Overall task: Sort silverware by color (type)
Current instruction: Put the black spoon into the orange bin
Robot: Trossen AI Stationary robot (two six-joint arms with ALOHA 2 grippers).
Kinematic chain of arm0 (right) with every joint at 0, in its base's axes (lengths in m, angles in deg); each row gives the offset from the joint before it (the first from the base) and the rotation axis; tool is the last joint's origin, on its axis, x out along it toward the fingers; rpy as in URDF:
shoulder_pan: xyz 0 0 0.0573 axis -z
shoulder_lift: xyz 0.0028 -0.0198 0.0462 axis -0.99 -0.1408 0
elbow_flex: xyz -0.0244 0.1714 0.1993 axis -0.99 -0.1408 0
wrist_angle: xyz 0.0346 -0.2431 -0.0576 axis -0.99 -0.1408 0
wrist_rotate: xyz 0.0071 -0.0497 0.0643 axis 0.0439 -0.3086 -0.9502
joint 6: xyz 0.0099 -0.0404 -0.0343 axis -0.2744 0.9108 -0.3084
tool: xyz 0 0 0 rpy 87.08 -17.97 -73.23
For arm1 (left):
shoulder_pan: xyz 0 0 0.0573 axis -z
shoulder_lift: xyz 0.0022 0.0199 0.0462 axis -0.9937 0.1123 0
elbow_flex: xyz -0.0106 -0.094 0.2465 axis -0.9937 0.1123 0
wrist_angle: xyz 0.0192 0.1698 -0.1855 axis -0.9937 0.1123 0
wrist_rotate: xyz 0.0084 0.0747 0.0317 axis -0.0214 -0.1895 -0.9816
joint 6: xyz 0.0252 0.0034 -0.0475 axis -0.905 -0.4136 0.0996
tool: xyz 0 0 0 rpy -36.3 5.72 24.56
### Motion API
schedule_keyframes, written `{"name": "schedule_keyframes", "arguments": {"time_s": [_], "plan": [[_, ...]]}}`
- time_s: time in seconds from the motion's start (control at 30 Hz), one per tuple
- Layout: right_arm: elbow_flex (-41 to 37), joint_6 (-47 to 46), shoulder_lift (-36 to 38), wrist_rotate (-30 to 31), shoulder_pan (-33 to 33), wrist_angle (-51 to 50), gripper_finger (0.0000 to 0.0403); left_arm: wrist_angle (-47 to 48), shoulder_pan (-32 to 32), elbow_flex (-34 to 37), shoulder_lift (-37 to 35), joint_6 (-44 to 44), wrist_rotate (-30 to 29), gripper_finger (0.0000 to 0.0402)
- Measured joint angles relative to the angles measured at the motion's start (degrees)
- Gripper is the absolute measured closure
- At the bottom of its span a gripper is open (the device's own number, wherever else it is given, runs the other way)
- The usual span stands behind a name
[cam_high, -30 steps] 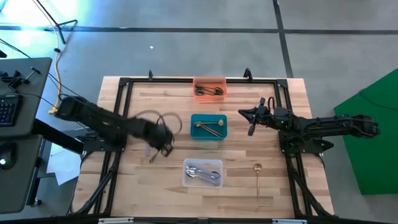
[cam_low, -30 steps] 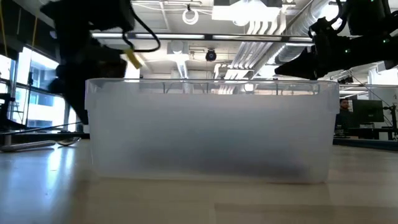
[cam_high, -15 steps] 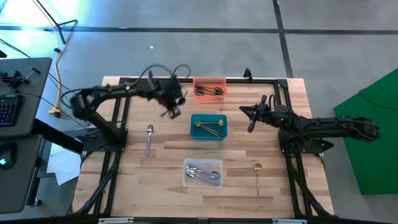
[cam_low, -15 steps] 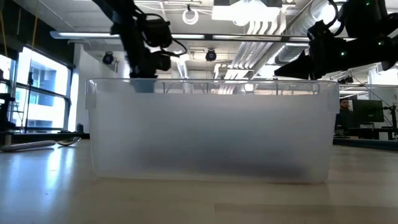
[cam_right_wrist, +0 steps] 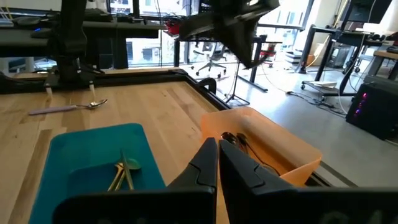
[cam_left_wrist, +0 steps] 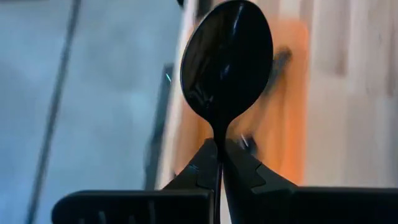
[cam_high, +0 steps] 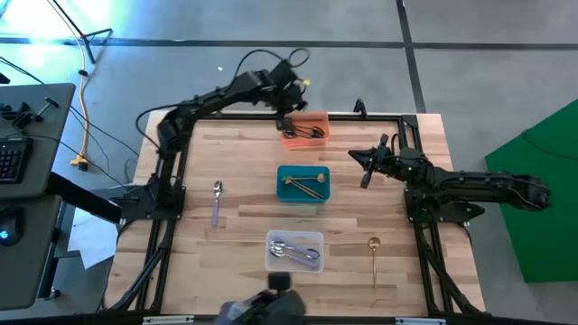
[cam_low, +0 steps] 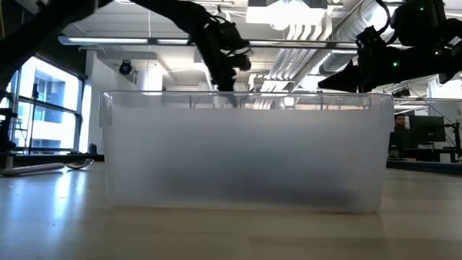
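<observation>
My left gripper (cam_high: 289, 116) hovers at the orange bin (cam_high: 304, 129) on the table's far side, shut on a black spoon (cam_left_wrist: 227, 62). Dark utensils (cam_right_wrist: 235, 140) lie in that bin. The teal bin (cam_high: 302, 183) holds gold pieces (cam_right_wrist: 121, 171), and the clear bin (cam_high: 294, 251) holds silver ones. One silver spoon (cam_high: 217, 200) lies flat on the table's left, and a gold spoon (cam_high: 374, 255) lies flat at the near right. My right gripper (cam_high: 365, 176) waits shut to the right of the teal bin. My left gripper pinches the black spoon between its two fingers (cam_left_wrist: 202, 165) at the neck of the handle (cam_left_wrist: 219, 132), just behind the bowl. The bowl sticks out past the fingertips, in line with them. The spoon is lifted clear, above the orange bin's rim (cam_left_wrist: 292, 124).
The clear bin (cam_low: 242, 152) fills the low view. A black frame (cam_high: 172, 181) borders the wooden table. A dark blurred shape (cam_high: 262, 309) shows at the near edge. Bare wood lies between the bins and along the table's left and right parts.
My left gripper has swung from low over the table's left middle, up and toward the far edge, to the orange bin, carrying the black spoon. The silver spoon on the left has come into view where the arm was. My right arm has kept still.
</observation>
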Motion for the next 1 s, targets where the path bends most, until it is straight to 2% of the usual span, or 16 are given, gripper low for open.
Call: {"name": "schedule_keyframes", "arguments": {"time_s": [0.17, 0.3, 0.47, 0.6, 0.8, 1.0], "plan": [[0.0, -0.01, 0.0, -0.26, 0.13, -0.4, 0.0403, -0.3, 2.07, -11.41, 8.0, -3.39, 4.03, 0.0401], [0.0, -0.31, 0.0, -0.28, 0.12, -1.09, 0.0403, 0.03, 3.83, -15.95, 13.21, -5.5, 4.98, 0.0401], [0.0, -1.23, 0.0, -0.31, 0.03, -1.58, 0.0403, 1.49, 4.43, -16.82, 16.7, -7.63, 4.25, 0.0401], [0.0, -1.53, 0.0, -0.32, 0.03, -1.89, 0.0403, 2.31, 3.82, -16.81, 18.04, -7.93, 1.09, 0.0401], [0.02, -1.79, 0.0, -0.32, 0.01, -2.25, 0.0403, 3.41, 2.88, -16.83, 19.93, -7.76, 1.05, 0.0401], [0.02, -2.47, 0.0, -0.32, 0.01, -2.76, 0.0403, 3.72, 2.71, -16.37, 20.43, -6.68, 1.31, 0.0369]]}}
